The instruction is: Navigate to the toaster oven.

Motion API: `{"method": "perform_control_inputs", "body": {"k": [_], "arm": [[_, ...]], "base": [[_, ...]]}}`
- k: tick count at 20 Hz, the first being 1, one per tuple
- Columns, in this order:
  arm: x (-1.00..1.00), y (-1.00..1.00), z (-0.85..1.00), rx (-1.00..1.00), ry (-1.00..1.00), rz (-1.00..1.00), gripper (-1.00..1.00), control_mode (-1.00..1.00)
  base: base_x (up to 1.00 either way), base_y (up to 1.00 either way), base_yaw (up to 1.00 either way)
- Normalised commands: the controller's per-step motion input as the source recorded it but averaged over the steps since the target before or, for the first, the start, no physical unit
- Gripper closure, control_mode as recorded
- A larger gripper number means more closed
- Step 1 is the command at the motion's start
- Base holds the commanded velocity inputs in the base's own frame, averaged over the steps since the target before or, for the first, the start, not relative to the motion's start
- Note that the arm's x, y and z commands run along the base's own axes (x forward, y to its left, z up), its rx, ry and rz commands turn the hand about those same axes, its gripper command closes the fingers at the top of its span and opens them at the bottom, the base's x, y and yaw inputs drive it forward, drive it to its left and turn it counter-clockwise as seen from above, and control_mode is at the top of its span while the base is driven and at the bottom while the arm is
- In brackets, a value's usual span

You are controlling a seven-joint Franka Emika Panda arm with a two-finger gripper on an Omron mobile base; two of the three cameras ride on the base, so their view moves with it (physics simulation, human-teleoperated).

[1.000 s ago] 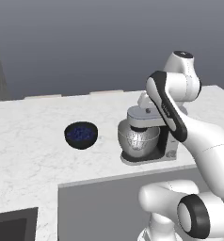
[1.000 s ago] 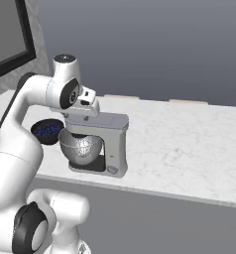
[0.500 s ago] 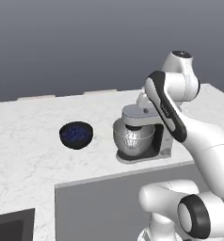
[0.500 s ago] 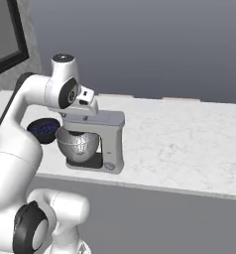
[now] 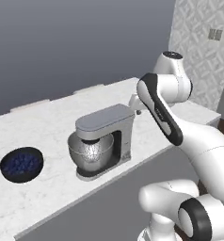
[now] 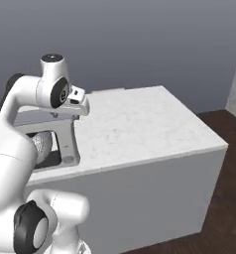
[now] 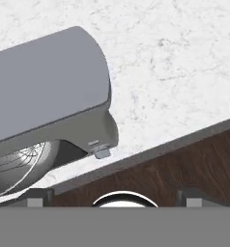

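Observation:
The toaster oven is out of view. My gripper (image 7: 114,197) hangs above the white marble counter (image 6: 135,124), beside the head of a grey stand mixer (image 7: 44,96). Its fingertips (image 7: 38,196) stand wide apart with nothing between them, so it is open. In the right base view the gripper (image 6: 80,104) sits just above the mixer (image 6: 45,144). In the left base view the gripper (image 5: 134,102) peeks out behind the forearm, right of the mixer (image 5: 102,141).
A dark bowl of blueberries (image 5: 21,164) sits on the counter (image 5: 38,127) left of the mixer. The counter ends at the right, with dark wood floor (image 6: 224,198) beyond it. A patterned wall (image 5: 203,47) stands at the far right.
The whole scene has slid left in both base views: the base has turned to the right. The counter's right end and the floor have come into view. The arm keeps its pose.

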Motion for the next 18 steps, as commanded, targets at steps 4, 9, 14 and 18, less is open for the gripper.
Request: {"method": "perform_control_inputs", "body": {"k": [4, 9, 14, 18], "arm": [[0.0, 0.0, 0.0, 0.0, 0.0, 0.0, -1.0, 1.0], [0.0, 0.0, 0.0, 0.0, 0.0, 0.0, -1.0, 1.0], [0.0, 0.0, 0.0, 0.0, 0.0, 0.0, -1.0, 1.0], [0.0, 0.0, 0.0, 0.0, 0.0, 0.0, -1.0, 1.0]], "base": [[-0.01, 0.0, -0.87], [0.01, -0.07, -0.85], [0.14, -0.01, -0.7], [0.33, 0.0, -0.62]]}}
